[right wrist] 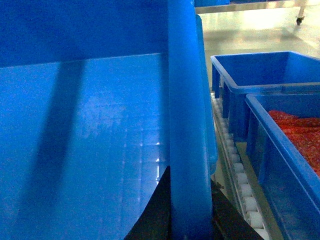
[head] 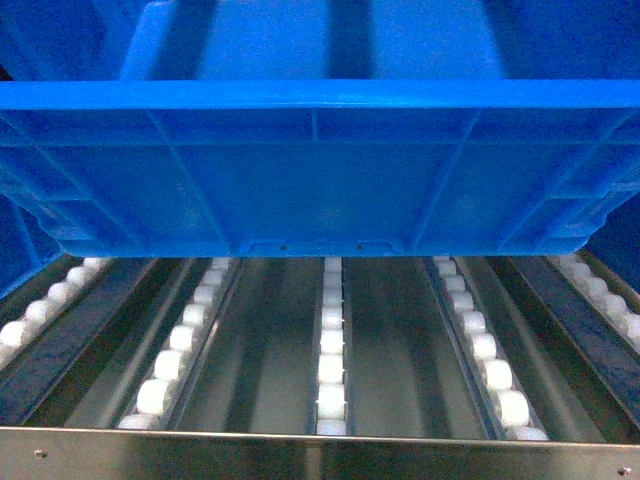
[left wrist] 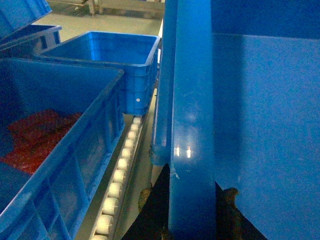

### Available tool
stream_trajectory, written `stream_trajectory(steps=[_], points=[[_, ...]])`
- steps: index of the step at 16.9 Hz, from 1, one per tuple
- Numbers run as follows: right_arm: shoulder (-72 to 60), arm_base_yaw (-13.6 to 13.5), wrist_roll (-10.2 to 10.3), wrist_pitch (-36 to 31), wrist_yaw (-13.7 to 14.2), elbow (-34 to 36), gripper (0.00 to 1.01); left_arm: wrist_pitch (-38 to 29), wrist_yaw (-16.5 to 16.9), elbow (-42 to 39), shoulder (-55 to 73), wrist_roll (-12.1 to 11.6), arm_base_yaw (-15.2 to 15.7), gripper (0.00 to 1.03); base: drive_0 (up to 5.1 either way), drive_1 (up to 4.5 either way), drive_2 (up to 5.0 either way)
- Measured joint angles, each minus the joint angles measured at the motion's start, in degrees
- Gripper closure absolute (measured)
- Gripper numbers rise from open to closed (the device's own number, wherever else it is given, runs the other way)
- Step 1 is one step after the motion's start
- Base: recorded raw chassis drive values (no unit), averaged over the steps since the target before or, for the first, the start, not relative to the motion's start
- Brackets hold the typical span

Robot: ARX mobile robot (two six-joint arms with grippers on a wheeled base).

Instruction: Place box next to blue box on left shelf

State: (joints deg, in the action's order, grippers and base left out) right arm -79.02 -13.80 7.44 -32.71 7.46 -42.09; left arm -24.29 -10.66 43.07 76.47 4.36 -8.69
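The box [head: 320, 170], a large ribbed blue crate with an open top, fills the upper head view above the left shelf [head: 332, 350], whose white roller rows run under its base; contact cannot be told. My left gripper [left wrist: 192, 220] is shut on the box's left rim [left wrist: 192, 125], one dark finger on each side. My right gripper [right wrist: 190, 212] is shut on the right rim [right wrist: 187, 100] the same way. A blue box [left wrist: 65, 135] with red contents stands on the rollers just left of the held box. The box hides both grippers in the head view.
An empty blue crate [left wrist: 112, 60] stands behind the left neighbour. On the right side are two more blue crates, the near one [right wrist: 285, 150] holding red pieces and another [right wrist: 260, 80] behind it. A flat metal front lip [head: 320, 455] borders the shelf.
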Motion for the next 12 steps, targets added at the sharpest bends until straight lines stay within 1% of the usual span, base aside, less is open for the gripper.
stream_trajectory(steps=[12], points=[[0.0, 0.0, 0.0, 0.0, 0.0, 0.0, 0.94, 0.0, 0.0, 0.0, 0.0, 0.0, 0.0, 0.95, 0.0, 0.00, 0.0]])
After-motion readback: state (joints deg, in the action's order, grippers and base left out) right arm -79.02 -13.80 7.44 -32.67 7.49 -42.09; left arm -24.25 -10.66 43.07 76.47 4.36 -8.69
